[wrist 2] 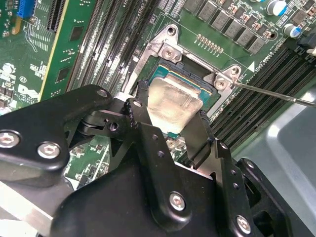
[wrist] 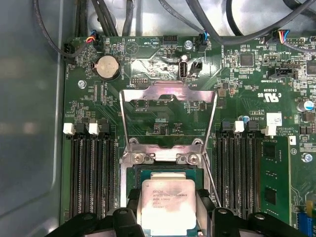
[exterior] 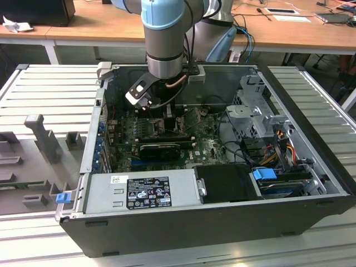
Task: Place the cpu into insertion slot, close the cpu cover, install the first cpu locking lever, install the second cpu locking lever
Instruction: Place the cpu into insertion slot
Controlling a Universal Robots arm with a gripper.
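A work table [exterior: 50, 89] of ribbed grey metal slats spreads across the scene under soft, even light, with grey moulded fixtures [exterior: 41, 136] standing on it at the exterior view's left. Behind it runs a row of wooden desks [exterior: 100, 25] on white legs [exterior: 51, 53], bearing a dark box [exterior: 39, 11], a crumpled white paper [exterior: 14, 25] and, toward the exterior view's right, flat sheets [exterior: 292, 18]

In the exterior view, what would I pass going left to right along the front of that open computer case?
small blue plastic clip → silver metal power supply box → flat black rectangular cover → bright blue plastic tab
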